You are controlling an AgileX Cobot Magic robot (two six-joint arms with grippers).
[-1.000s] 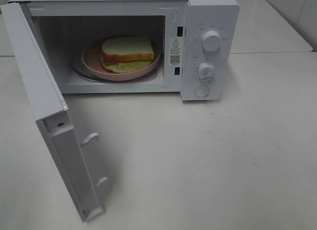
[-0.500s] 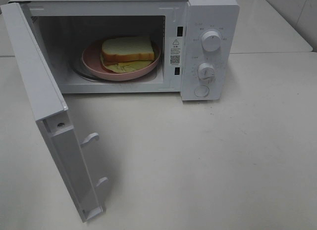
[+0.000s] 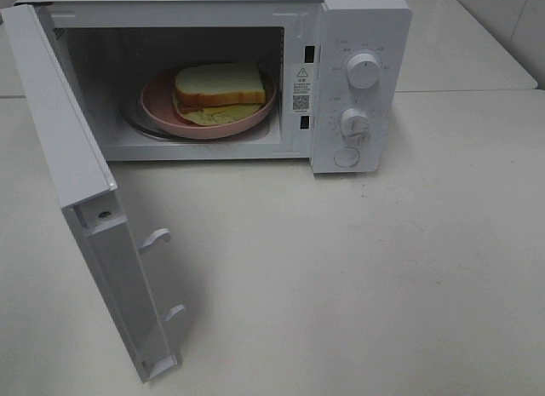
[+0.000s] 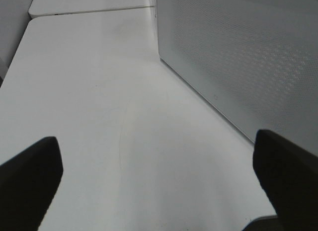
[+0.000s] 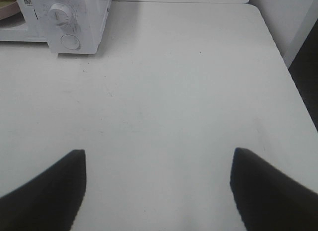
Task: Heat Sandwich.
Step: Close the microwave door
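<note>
The sandwich (image 3: 220,87) lies on a round pink plate (image 3: 157,109) inside the white microwave (image 3: 362,21), whose door (image 3: 81,192) stands wide open toward the front left. Neither gripper shows in the exterior view. In the left wrist view my left gripper (image 4: 159,176) is open and empty above the table, beside the door's mesh outer face (image 4: 238,57). In the right wrist view my right gripper (image 5: 158,191) is open and empty over the table, well back from the microwave's control panel (image 5: 64,22).
The microwave has two dials (image 3: 364,71) and a round button (image 3: 347,157) on its right panel. The white table (image 3: 383,268) stretches in front and to the right; its right edge (image 5: 278,52) shows in the right wrist view.
</note>
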